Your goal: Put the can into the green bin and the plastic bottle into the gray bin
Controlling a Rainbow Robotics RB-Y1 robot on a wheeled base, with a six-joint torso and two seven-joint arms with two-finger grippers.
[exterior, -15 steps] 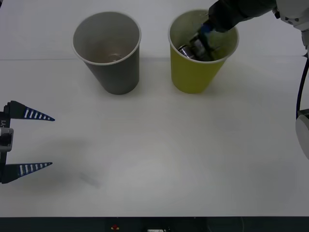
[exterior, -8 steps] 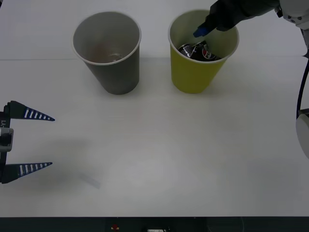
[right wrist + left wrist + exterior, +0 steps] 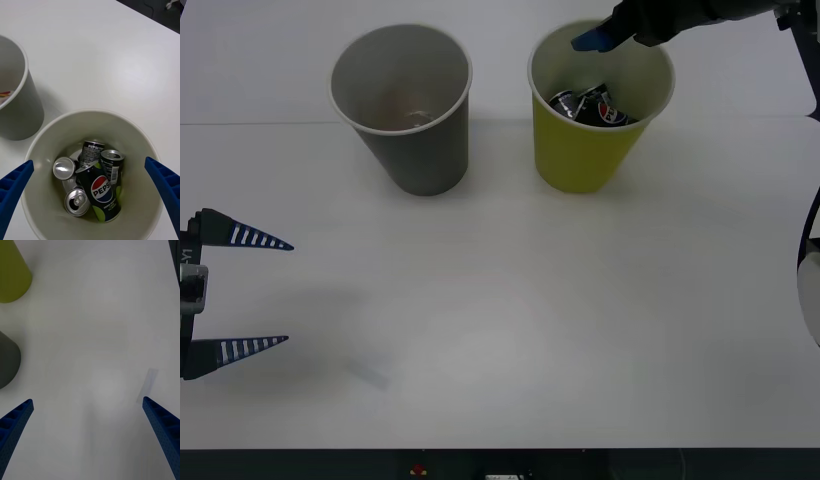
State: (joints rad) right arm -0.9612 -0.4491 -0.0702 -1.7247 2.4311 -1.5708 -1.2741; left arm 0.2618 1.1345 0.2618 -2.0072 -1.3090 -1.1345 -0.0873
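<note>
Several cans (image 3: 98,179) are seen lying at the bottom of the green bin (image 3: 585,160), which stands at the upper right of the front view; the black can with the printed label rests tilted on top of the others. The can step is therefore judged complete. The right gripper (image 3: 90,195) is positioned directly above the mouth of the green bin, with its fingers (image 3: 165,185) spread wide and nothing held between them; in the front view one blue fingertip (image 3: 590,40) is visible over the far rim of the bin. The gray bin (image 3: 405,150) stands just beside the green bin, at the upper left of centre in the front view, apart from it. Something pale and glinting is seen at the bottom of the gray bin, and a small coloured patch on its inner wall is caught at the left edge of the right wrist view; whether this is the plastic bottle cannot be told. No bottle is seen lying on the table (image 3: 510,330). The bottle step is thus judged either done or not verifiable from these views. The left gripper (image 3: 235,292) is parked at the lower left of the front view, well above the table, with its fingers spread and empty, well apart from both bins.
</note>
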